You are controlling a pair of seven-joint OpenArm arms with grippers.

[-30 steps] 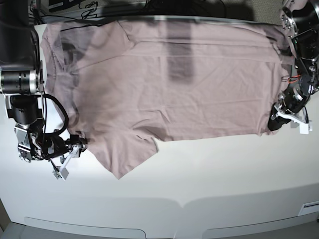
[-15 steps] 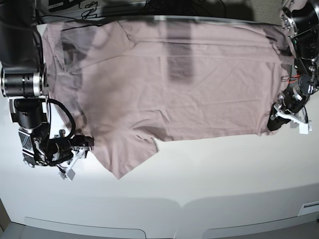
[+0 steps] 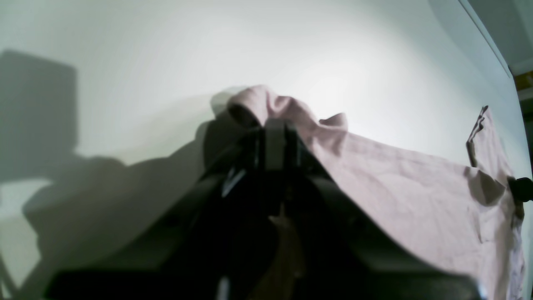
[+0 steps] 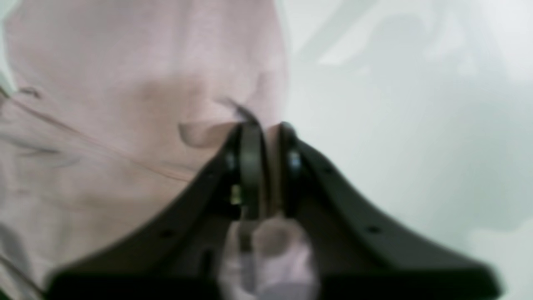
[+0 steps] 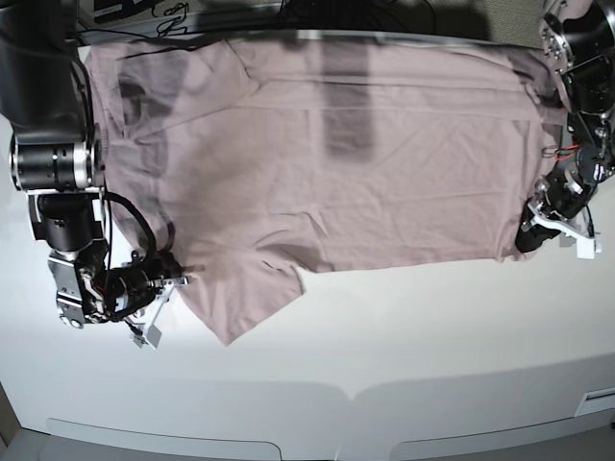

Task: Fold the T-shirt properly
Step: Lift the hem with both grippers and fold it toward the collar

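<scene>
The mauve-pink T-shirt [image 5: 336, 163] lies spread flat across the far half of the white table, one sleeve [image 5: 240, 298] pointing toward the front. My left gripper [image 5: 527, 235] is at the shirt's right hem corner. In the left wrist view it [image 3: 275, 125] is shut on a bunched fold of the shirt [image 3: 416, 187]. My right gripper [image 5: 181, 279] is at the left edge beside the sleeve. In the right wrist view it [image 4: 266, 131] is closing with pink cloth [image 4: 125, 83] between the fingers.
The white table [image 5: 384, 365] stretches bare from the shirt to its front edge. Dark cables and gear [image 5: 163, 14] lie along the back edge. The arm bases stand at both sides of the shirt.
My right gripper has moved inward and slightly toward the front, onto the shirt's edge by the sleeve. The left arm and the shirt's right side have not moved.
</scene>
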